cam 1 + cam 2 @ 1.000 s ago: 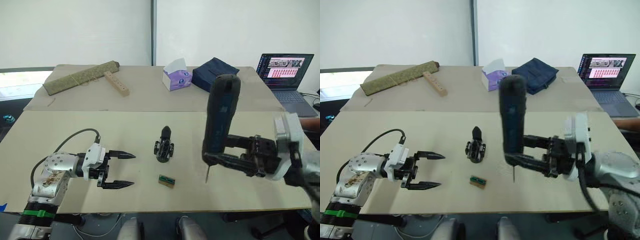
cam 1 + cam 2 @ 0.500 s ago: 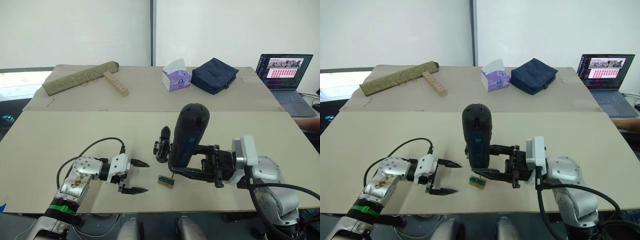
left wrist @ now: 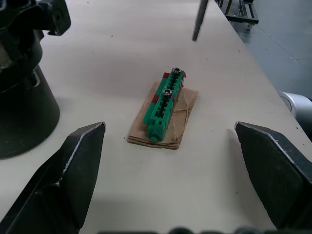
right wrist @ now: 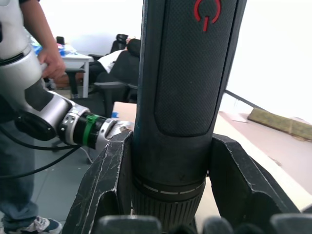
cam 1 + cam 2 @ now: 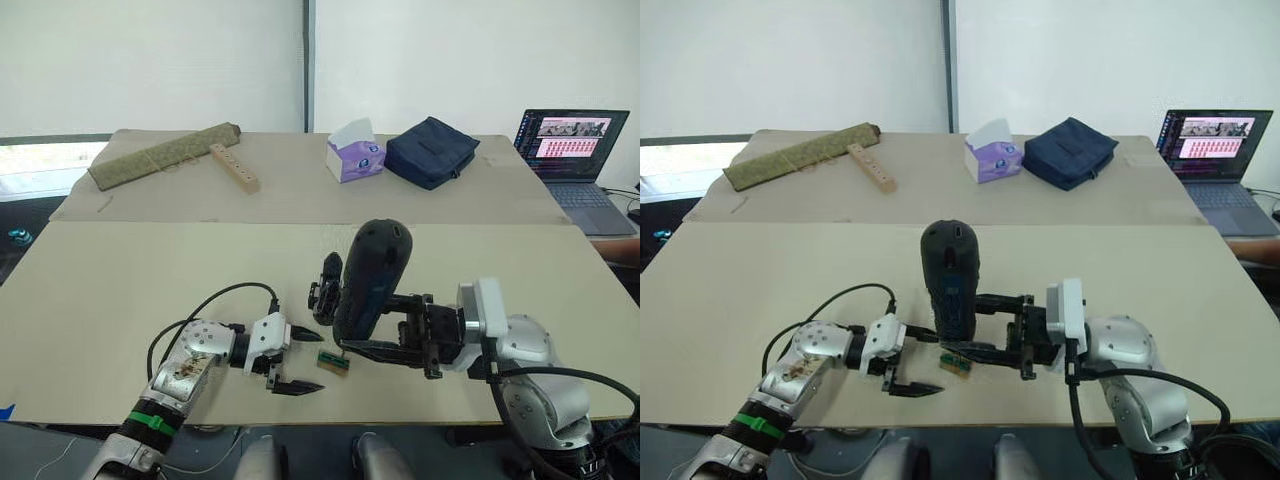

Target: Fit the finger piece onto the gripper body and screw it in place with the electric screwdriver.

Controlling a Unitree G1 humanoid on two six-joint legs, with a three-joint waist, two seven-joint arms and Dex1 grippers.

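Beige tabletop (image 5: 120,290) ran across the foreground, with a second table behind it carrying a rolled green mat (image 5: 160,155), a wooden strip with holes (image 5: 233,166), a tissue box (image 5: 354,158) and a dark blue pouch (image 5: 430,150); a laptop (image 5: 570,150) sat open at the far right.

Near the table's front edge, the right gripper (image 5: 385,325) was clamped around the lower barrel of the electric screwdriver (image 5: 370,278), holding it nearly upright with the bit pointing down. That posture looked chosen for picking up a screw: the bit tip (image 3: 197,24) hung just beside and above the small green screw holder (image 3: 163,105), which lay on a scrap of brown card and carried two screws head-up.

The left gripper (image 5: 295,362) lay low over the table with its two fingers (image 3: 73,165) spread wide apart, one on each side of the green holder but touching nothing. It seemed placed to steady or pin the holder while the bit engaged a screw, though that is a judgement.

The gripper body (image 5: 328,295) stood just behind the screwdriver, partly hidden by it, with one pointed finger upright on its round base. I could not tell where the loose finger piece lay, or whether it was already seated.

A person stood beyond the table edge in the right wrist view.
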